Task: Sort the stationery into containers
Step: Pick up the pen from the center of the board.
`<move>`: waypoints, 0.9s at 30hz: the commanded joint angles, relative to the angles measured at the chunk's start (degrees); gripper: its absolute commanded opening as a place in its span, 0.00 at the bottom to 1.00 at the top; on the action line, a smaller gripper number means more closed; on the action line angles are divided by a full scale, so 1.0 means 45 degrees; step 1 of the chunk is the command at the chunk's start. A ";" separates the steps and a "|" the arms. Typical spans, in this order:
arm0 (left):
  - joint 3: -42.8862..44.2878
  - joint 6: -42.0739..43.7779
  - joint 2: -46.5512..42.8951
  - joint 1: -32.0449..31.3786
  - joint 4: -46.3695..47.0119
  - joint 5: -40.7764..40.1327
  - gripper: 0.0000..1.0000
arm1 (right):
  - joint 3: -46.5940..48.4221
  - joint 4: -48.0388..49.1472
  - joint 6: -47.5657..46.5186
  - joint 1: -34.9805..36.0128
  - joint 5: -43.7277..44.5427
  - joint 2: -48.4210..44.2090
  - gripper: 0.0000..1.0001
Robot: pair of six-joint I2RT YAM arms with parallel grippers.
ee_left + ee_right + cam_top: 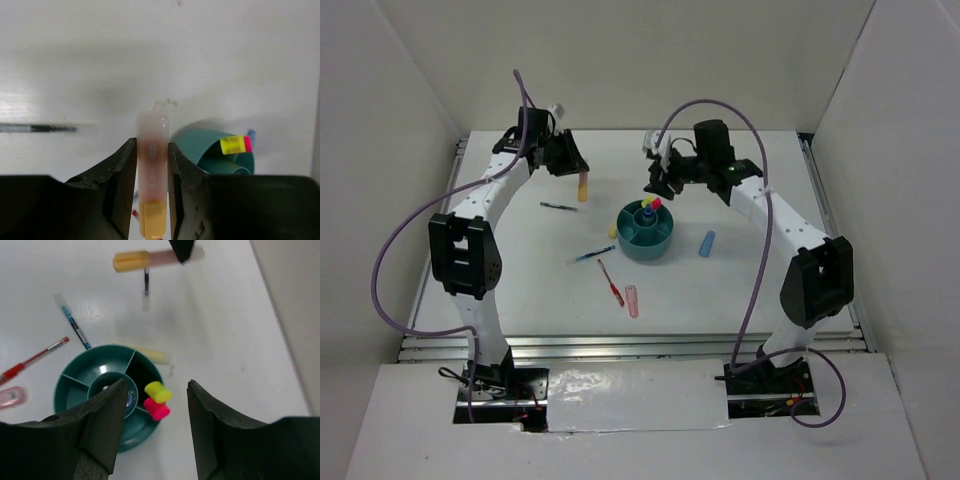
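Left gripper [152, 150] squeezing orange marker [152, 172] tight, well away from teal bowl [70, 390], right gripper [157, 387] with jaws wide apart, holding nothing, just above that bowl, yellow marker [156, 391] and pink marker [156, 410] poking up from one side slot, red pen [35, 357] lying nearby.

Your light is bright and even from overhead, with soft shadows. A small glint sits inside the teal bowl [75, 390]. Your left wrist view blurs the dark pen [40, 128] left of the bowl. Your right wrist view smears the orange marker [145, 260] beyond it.
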 commanded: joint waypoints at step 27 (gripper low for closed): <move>-0.3822 -0.2340 -0.2600 -0.0022 -0.2539 0.2643 0.00 | -0.1679 0.0666 -1.5604 0.4020 -0.3137 0.1129 0.59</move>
